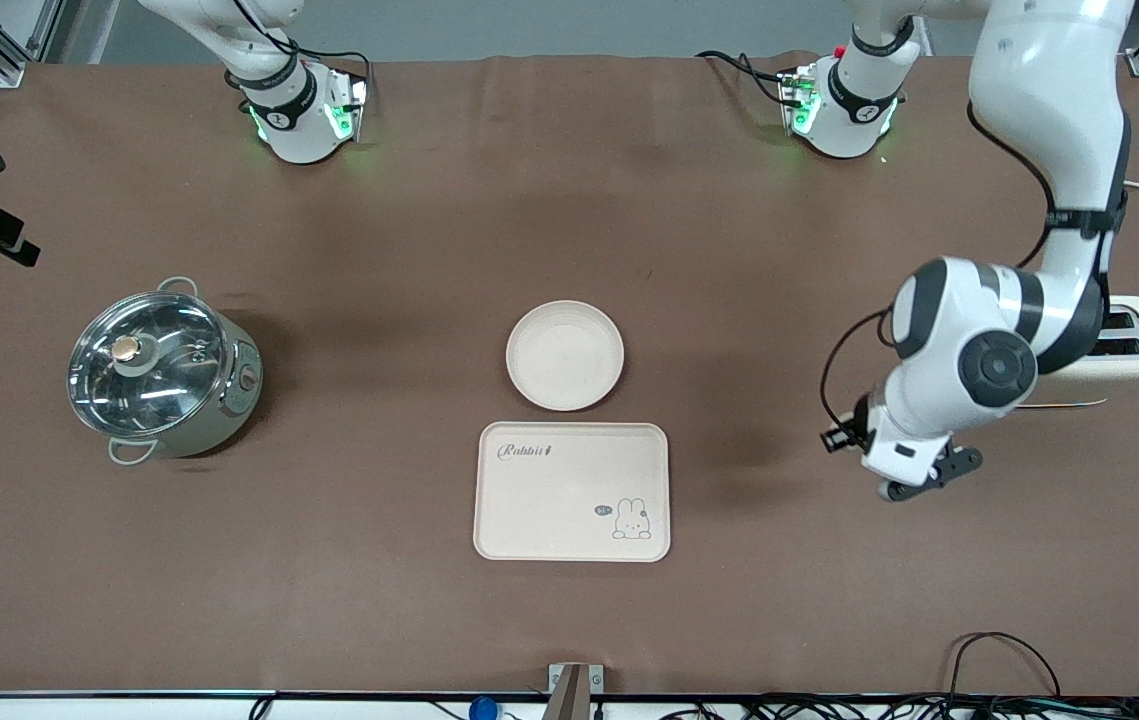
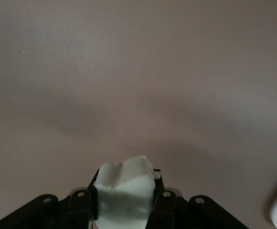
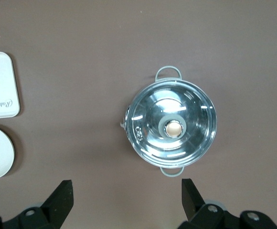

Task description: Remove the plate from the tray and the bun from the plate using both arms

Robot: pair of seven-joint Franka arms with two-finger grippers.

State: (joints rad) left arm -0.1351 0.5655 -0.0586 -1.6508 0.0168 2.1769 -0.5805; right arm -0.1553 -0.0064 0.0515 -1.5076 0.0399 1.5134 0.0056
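Soft, light bun (image 2: 125, 193) yielded between the left gripper (image 2: 125, 200)'s closed fingers over bare table, while the right gripper (image 3: 126, 196) waited, fingers wide, above the pot (image 3: 174, 127).

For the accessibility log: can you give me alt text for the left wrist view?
The left gripper is shut on the bun, a pale cream lump pinched between its black fingers, over bare brown table. A white object sits at the picture's edge, too cropped to identify.

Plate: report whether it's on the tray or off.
Off. The plate sits empty on the table, just farther from the front camera than the tray, rims apart.
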